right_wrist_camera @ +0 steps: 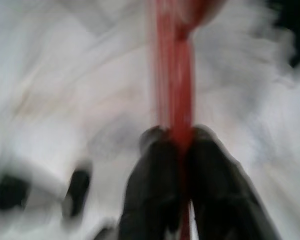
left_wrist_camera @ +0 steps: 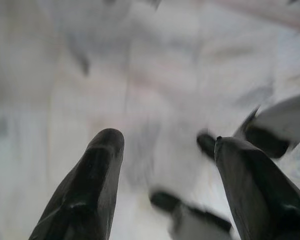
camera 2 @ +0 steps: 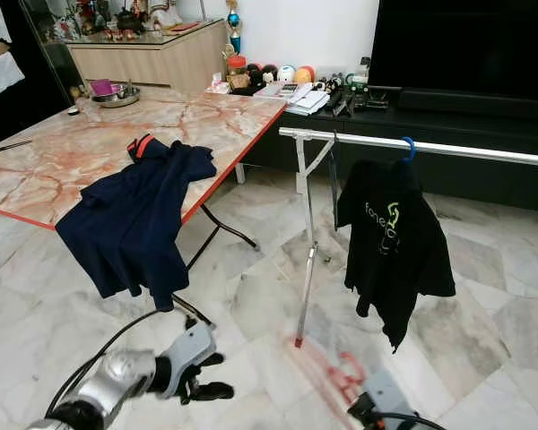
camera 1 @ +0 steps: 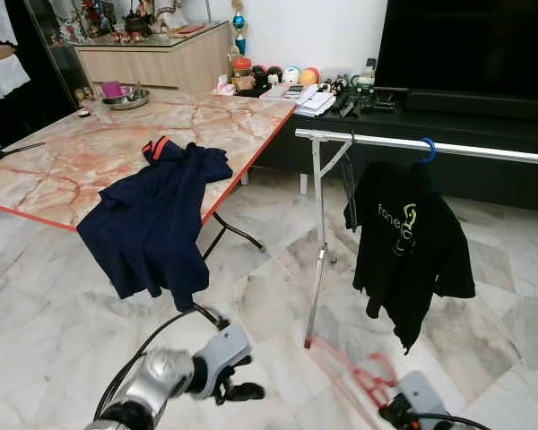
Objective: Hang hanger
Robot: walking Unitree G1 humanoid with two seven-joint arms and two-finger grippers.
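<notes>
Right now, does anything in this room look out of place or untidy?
Yes. A navy shirt lies half on the marble table, spilling over its edge toward the floor, not hung like the black shirt on the rail. The right gripper clamps a red hanger, blurred by motion, high over the floor.

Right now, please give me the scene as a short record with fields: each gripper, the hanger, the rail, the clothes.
right gripper: shut on the red hanger, high over the floor
left gripper: open, holding nothing, high over the marble floor
red hanger: blurred, bare, not on the rail
rail: silver bar on a stand, in front of the dark TV cabinet
black shirt: hangs from the rail on a blue hanger
navy shirt: draped over the edge of the marble table
</notes>
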